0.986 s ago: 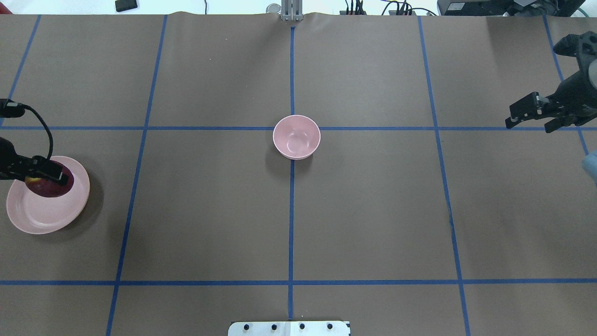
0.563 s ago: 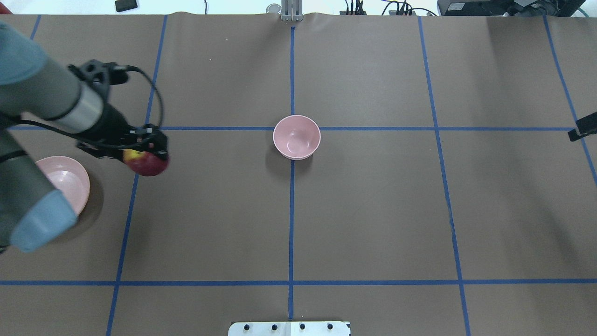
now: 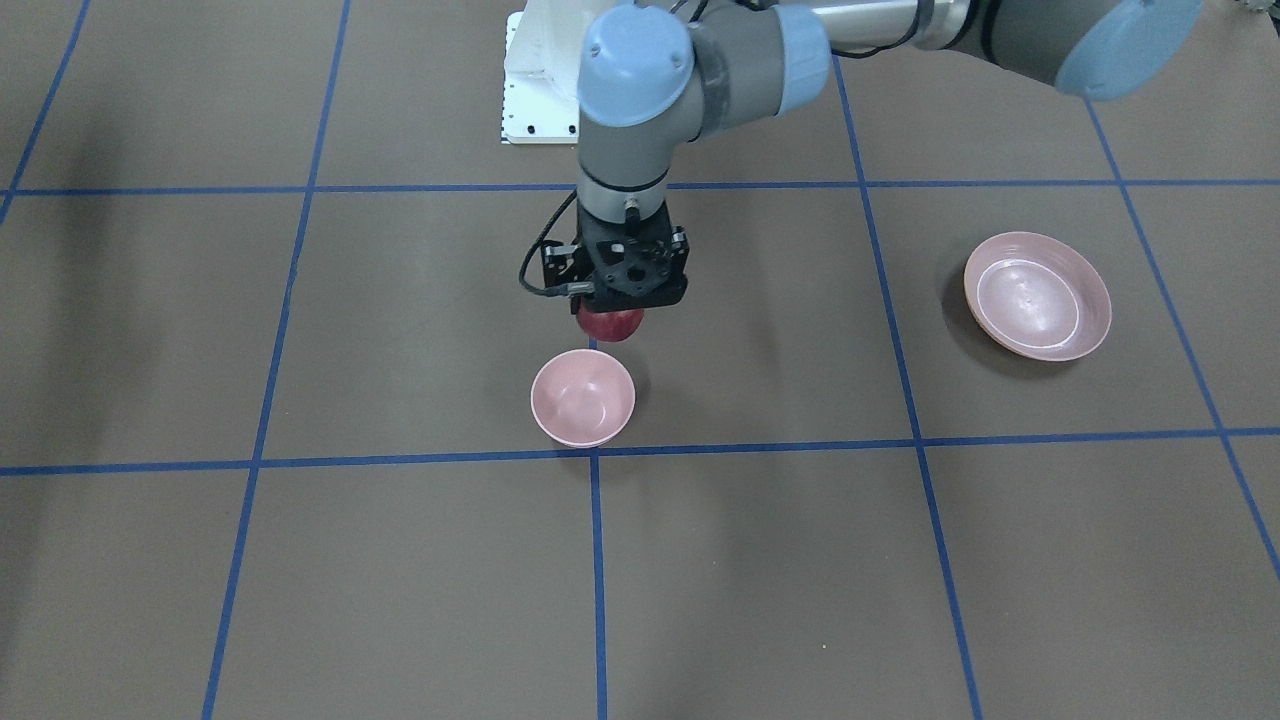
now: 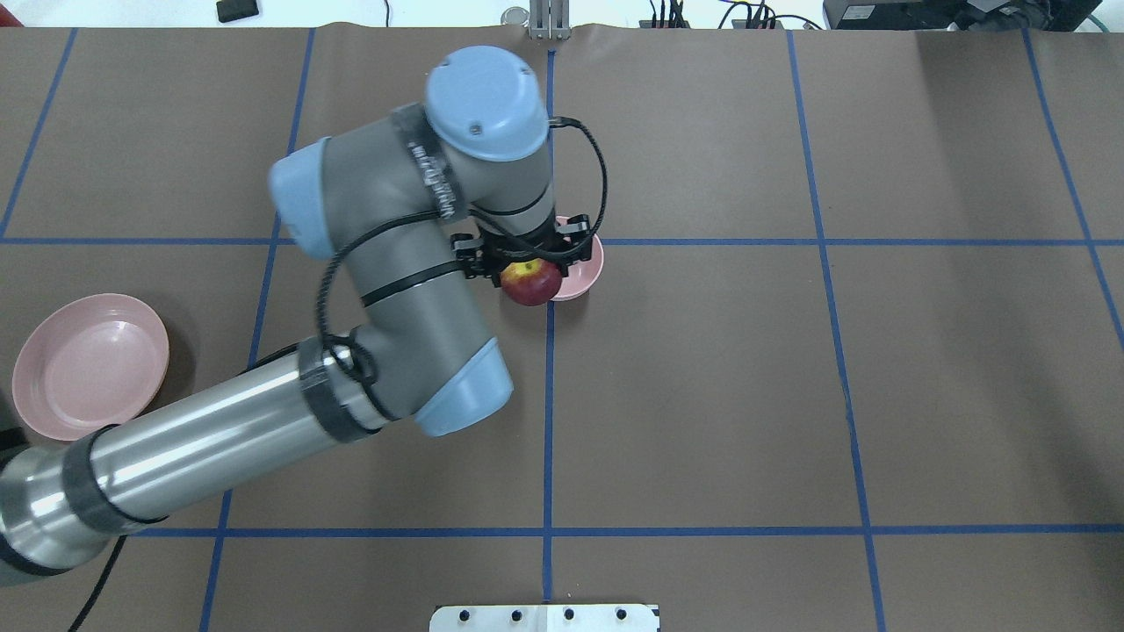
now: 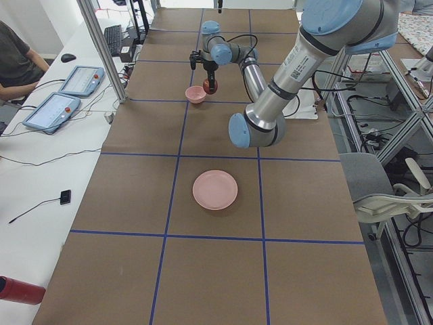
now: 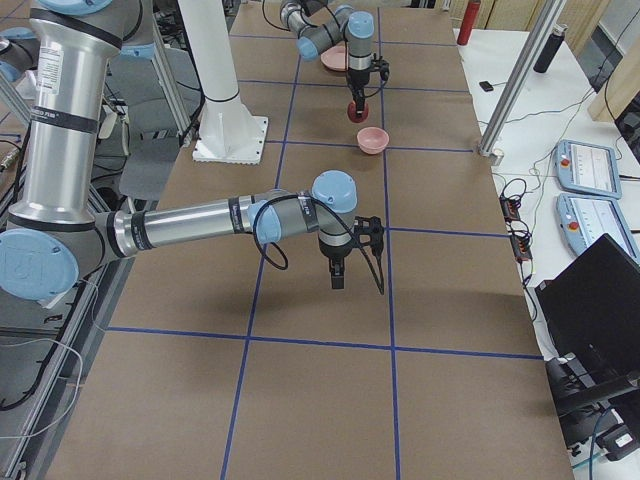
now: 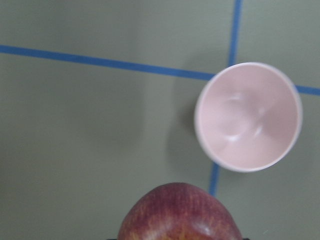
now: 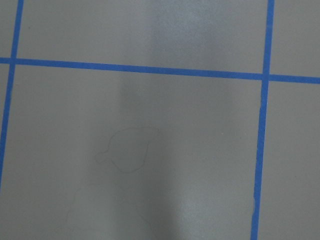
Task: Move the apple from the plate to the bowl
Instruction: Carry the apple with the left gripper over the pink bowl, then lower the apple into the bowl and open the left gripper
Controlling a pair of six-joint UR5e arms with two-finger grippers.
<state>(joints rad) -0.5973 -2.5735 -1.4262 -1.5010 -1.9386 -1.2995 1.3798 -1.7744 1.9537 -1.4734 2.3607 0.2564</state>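
My left gripper (image 4: 527, 266) is shut on the dark red apple (image 4: 532, 284) and holds it in the air just short of the small pink bowl (image 4: 587, 270), on the robot's side of it. In the front-facing view the apple (image 3: 610, 326) hangs above and behind the bowl (image 3: 582, 398). The left wrist view shows the apple's top (image 7: 180, 212) and the empty bowl (image 7: 248, 117) ahead. The pale pink plate (image 4: 88, 364) sits empty at the far left. My right gripper (image 6: 337, 278) shows only in the exterior right view, pointing down over the table; I cannot tell if it is open or shut.
The brown table cover (image 4: 702, 395) carries a grid of blue tape lines. A white base plate (image 4: 544, 617) sits at the near edge. An operator (image 5: 17, 64) sits beside tablets at the table's far side.
My left arm has lifted the apple off the plate and carried it right, up to the bowl. The right arm has drawn back out of the overhead view.
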